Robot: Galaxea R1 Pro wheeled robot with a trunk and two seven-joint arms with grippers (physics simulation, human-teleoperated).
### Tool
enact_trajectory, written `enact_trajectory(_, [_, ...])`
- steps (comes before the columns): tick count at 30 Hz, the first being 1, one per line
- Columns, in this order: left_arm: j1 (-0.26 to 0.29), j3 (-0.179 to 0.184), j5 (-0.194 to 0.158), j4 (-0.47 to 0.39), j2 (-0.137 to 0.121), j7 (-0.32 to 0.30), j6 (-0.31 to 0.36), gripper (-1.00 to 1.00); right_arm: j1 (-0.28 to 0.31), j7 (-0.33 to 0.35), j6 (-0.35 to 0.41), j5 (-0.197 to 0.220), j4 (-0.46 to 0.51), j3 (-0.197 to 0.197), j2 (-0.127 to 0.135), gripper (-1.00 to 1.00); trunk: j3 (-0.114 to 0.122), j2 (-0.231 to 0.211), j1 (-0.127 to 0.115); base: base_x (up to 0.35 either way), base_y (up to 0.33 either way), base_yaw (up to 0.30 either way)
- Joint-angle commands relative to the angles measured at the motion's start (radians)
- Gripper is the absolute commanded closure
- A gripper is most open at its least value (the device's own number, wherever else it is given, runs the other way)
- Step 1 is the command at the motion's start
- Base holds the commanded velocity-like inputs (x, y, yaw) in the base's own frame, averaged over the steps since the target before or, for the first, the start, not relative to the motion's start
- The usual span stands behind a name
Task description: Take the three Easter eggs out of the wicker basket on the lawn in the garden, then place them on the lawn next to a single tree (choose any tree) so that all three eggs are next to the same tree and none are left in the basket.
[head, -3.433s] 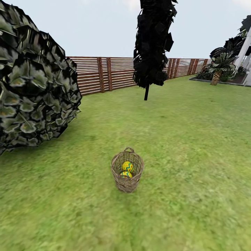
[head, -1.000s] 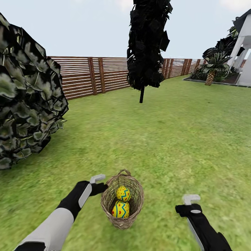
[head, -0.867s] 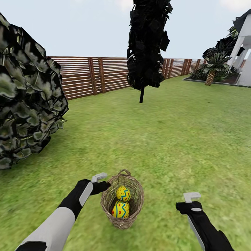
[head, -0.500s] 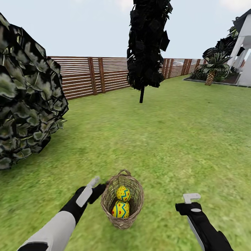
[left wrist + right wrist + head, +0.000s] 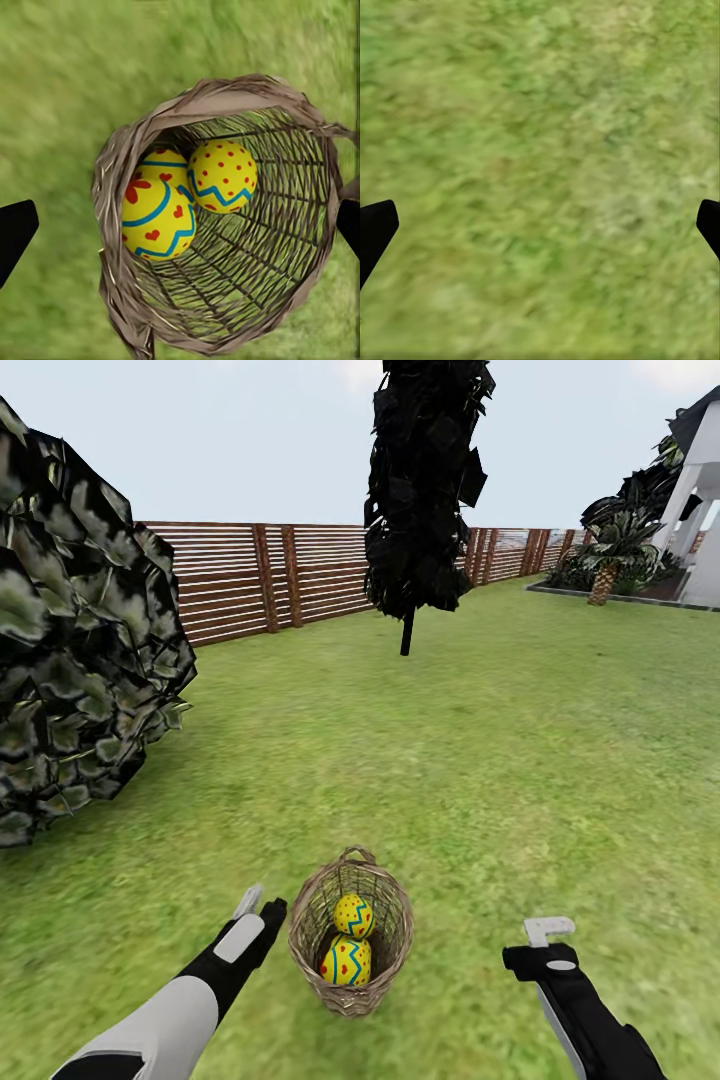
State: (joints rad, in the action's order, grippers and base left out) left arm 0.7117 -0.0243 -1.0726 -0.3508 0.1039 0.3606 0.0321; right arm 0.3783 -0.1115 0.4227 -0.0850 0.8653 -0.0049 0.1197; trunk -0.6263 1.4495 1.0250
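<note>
While the wicker basket [image 5: 351,932] stands on the lawn [image 5: 520,760], three eggs [image 5: 222,175] are seen inside it. Left gripper [image 5: 256,908] and right gripper [image 5: 548,932] are held wide open, empty. Smooth, round, probably slippery shells should be clasped across the middle.

No legible text or signs anywhere
</note>
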Motion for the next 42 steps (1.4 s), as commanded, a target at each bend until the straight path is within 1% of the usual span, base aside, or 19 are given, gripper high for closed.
enact_trajectory(1, [0.0,-0.003,-0.002,-0.002,0.0,0.003,0.0,-1.0,0.0,0.001,0.007,-0.009,0.001,0.0,0.0,-1.0,-0.001,0.001,0.0,0.0,0.0,0.0])
enact_trajectory(3, [0.0,-0.003,-0.003,0.0,0.0,-0.013,-0.008,-1.0,0.0,0.001,0.006,-0.009,0.001,0.0,0.0,-1.0,-0.001,0.001,0.0,0.0,0.0,0.0])
enact_trajectory(4, [0.0,-0.003,-0.003,0.001,0.001,-0.031,-0.016,-1.0,0.0,0.001,0.006,-0.009,0.001,0.0,0.0,-1.0,-0.001,0.001,0.0,0.0,0.0,0.0])
enact_trajectory(5, [0.0,-0.003,-0.003,0.003,0.001,-0.054,-0.029,-1.0,0.0,0.001,0.005,-0.009,0.001,0.0,0.0,-1.0,-0.001,0.001,0.0,0.0,0.0,0.0])
enact_trajectory(6, [0.0,-0.003,-0.003,0.013,0.002,-0.078,-0.058,-1.0,0.0,0.001,0.005,-0.009,0.001,0.0,0.0,-1.0,-0.001,0.001,0.0,0.0,0.0,0.0])
enact_trajectory(9, [0.0,0.0,0.003,0.063,0.009,-0.095,-0.097,-1.0,0.001,0.0,0.004,-0.009,0.001,0.0,0.0,-1.0,-0.001,0.001,0.0,0.0,0.0,0.0])
enact_trajectory(11, [0.0,0.002,0.005,0.086,0.021,-0.095,-0.108,-1.0,0.0,-0.001,0.004,-0.009,0.0,0.001,0.0,-1.0,-0.001,0.001,0.0,0.0,0.0,0.0])
enact_trajectory(12, [0.0,0.002,0.006,0.091,0.028,-0.086,-0.11,-1.0,0.0,-0.002,0.004,-0.009,0.0,0.001,0.0,-1.0,-0.001,0.001,0.0,0.0,0.0,0.0])
enact_trajectory(13, [0.0,0.002,0.007,0.093,0.033,-0.063,-0.112,-1.0,0.0,-0.003,0.005,-0.009,0.0,0.002,0.0,-1.0,-0.001,0.001,0.0,0.0,0.0,0.0])
enact_trajectory(15, [0.0,0.002,0.007,0.093,0.043,0.012,-0.115,-1.0,0.001,-0.003,0.004,-0.01,0.001,-0.001,0.001,-1.0,-0.001,0.001,0.0,0.0,0.0,0.0])
enact_trajectory(18, [0.0,0.001,0.006,0.093,0.052,0.079,-0.118,-1.0,0.0,-0.001,0.004,-0.011,0.002,-0.002,0.001,-1.0,-0.001,0.001,0.0,0.0,0.0,0.0])
enact_trajectory(20, [0.0,0.002,0.004,0.097,0.057,0.101,-0.118,-1.0,0.0,-0.001,0.004,-0.012,0.002,-0.002,0.0,-1.0,-0.001,0.001,0.0,0.0,0.0,0.0])
enact_trajectory(24, [0.0,0.004,0.002,0.101,0.06,0.109,-0.111,-1.0,0.001,0.001,0.006,-0.013,0.004,-0.001,0.001,-1.0,-0.001,0.001,0.0,0.002,-0.002,0.0])
enact_trajectory(28, [0.0,0.006,0.001,0.105,0.061,0.083,-0.106,-1.0,0.001,0.002,0.005,-0.011,0.004,-0.003,0.001,-1.0,-0.001,0.001,0.0,0.111,-0.125,0.0])
enact_trajectory(31, [0.0,0.006,0.0,0.129,0.061,0.036,-0.104,-1.0,0.001,0.004,0.004,-0.008,0.003,-0.003,0.001,-1.0,-0.001,0.001,0.0,0.182,-0.217,0.0])
enact_trajectory(33, [0.0,0.006,-0.001,0.143,0.062,-0.012,-0.097,-1.0,0.001,0.004,0.004,-0.008,0.003,-0.003,0.001,-1.0,-0.001,0.001,0.0,0.197,-0.23,0.0])
enact_trajectory(35, [0.0,0.006,-0.002,0.148,0.062,-0.037,-0.084,-1.0,0.001,0.005,0.004,-0.008,0.003,-0.003,0.001,-1.0,-0.001,0.001,0.0,0.208,-0.225,0.0])
enact_trajectory(38, [0.0,0.006,-0.003,0.152,0.062,-0.054,-0.06,-1.0,0.0,0.005,0.004,-0.008,0.003,-0.002,0.0,-1.0,-0.001,0.001,0.0,0.144,-0.123,0.0])
enact_trajectory(42, [0.0,0.005,-0.003,0.155,0.065,-0.058,-0.056,-1.0,0.0,0.006,0.004,-0.008,0.003,-0.001,0.0,-1.0,-0.001,0.001,0.0,0.021,-0.017,0.0])
